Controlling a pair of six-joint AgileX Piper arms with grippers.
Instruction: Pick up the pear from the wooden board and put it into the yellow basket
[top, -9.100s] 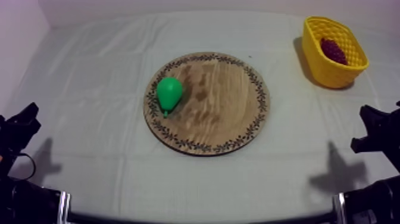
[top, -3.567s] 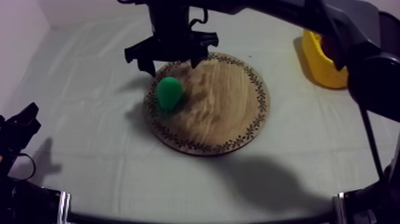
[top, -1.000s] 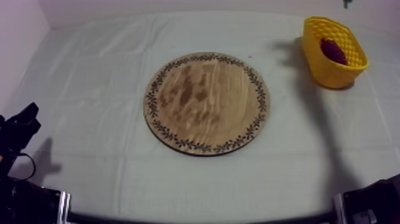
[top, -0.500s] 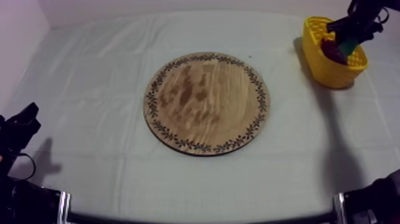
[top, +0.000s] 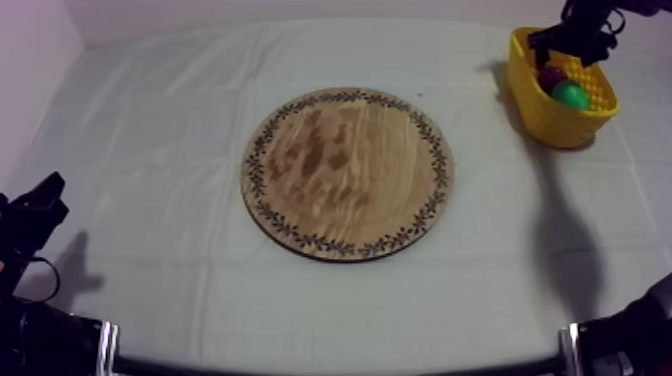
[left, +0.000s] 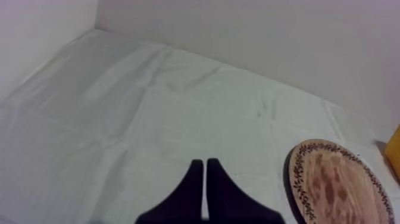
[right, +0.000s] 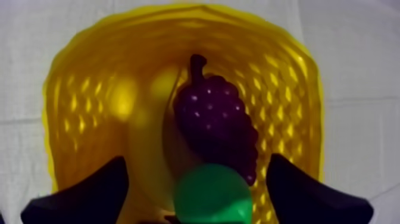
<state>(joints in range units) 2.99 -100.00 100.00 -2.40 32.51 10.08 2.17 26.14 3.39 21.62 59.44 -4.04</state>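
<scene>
The green pear (top: 571, 94) lies inside the yellow basket (top: 560, 120) at the table's far right, beside a bunch of purple grapes (top: 550, 77). My right gripper (top: 578, 38) hangs just above the basket. In the right wrist view its black fingers (right: 89, 193) stand wide apart on either side of the pear (right: 212, 193), with a gap at each side, and the grapes (right: 217, 122) lie just beyond. The round wooden board (top: 348, 172) in the middle of the table is bare. My left gripper (top: 40, 205) rests at the near left, its fingers (left: 205, 179) pressed together in a narrow wedge.
Grey-white cloth covers the table around the board. The basket's yellow wall (right: 83, 101) rings the fruit on all sides. From the left wrist view, the board's patterned rim (left: 297, 179) lies to the right of the left gripper, with a yellow edge of the basket (left: 394, 156) beyond it.
The right gripper came down over the basket with the pear, then spread its fingers. The pear now lies loose in the basket. The left arm has not moved.
</scene>
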